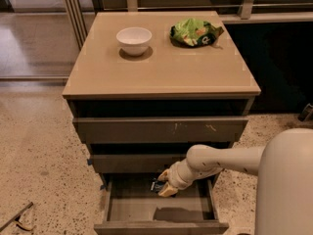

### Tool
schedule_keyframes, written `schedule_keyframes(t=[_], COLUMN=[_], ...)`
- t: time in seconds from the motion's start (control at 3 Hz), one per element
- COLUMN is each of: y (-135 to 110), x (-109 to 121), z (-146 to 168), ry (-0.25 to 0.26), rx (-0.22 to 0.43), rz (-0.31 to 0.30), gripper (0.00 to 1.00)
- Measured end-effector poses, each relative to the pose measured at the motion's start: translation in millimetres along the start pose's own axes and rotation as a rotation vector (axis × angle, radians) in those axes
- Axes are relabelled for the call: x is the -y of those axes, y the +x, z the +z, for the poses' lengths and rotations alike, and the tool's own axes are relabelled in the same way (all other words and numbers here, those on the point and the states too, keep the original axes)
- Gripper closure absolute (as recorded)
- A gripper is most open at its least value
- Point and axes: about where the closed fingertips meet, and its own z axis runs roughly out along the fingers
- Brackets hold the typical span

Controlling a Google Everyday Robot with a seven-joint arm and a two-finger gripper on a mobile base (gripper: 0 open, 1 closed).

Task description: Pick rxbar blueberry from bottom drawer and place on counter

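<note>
Nearest, at the lower right, the robot's bulky white body (286, 185) fills the corner, and its arm (222, 158) reaches left from it over the open bottom drawer (161, 227). The gripper (164, 182) hangs above that drawer, in front of the middle drawer (132, 163), with its tan fingers (168, 190) pointing left and closed on the bar (156, 185). The bar is a small dark packet held at the fingertips, clear of the drawer floor, where a shadow lies beneath the wrist. The middle drawer is pulled out a little, and the top drawer (161, 129) above it shows pale scuffs on its front. The beige counter (161, 70) caps the cabinet. A white bowl (134, 39) stands toward its far left, and a crumpled green bag (194, 32) lies toward the far right, well apart from the bowl. Speckled flooring (34, 151) spreads to the left of the cabinet.
</note>
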Motion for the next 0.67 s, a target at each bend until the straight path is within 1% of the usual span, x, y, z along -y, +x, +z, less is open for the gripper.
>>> schedule_keyframes(t=[0.33,0.67], y=[-0.1,-17.0], x=[0.0,0.0], z=[-0.1,-28.5], ry=[0.0,0.031], rx=[0.0,0.061], rz=[0.0,0.013], gripper=[1.0,1.0])
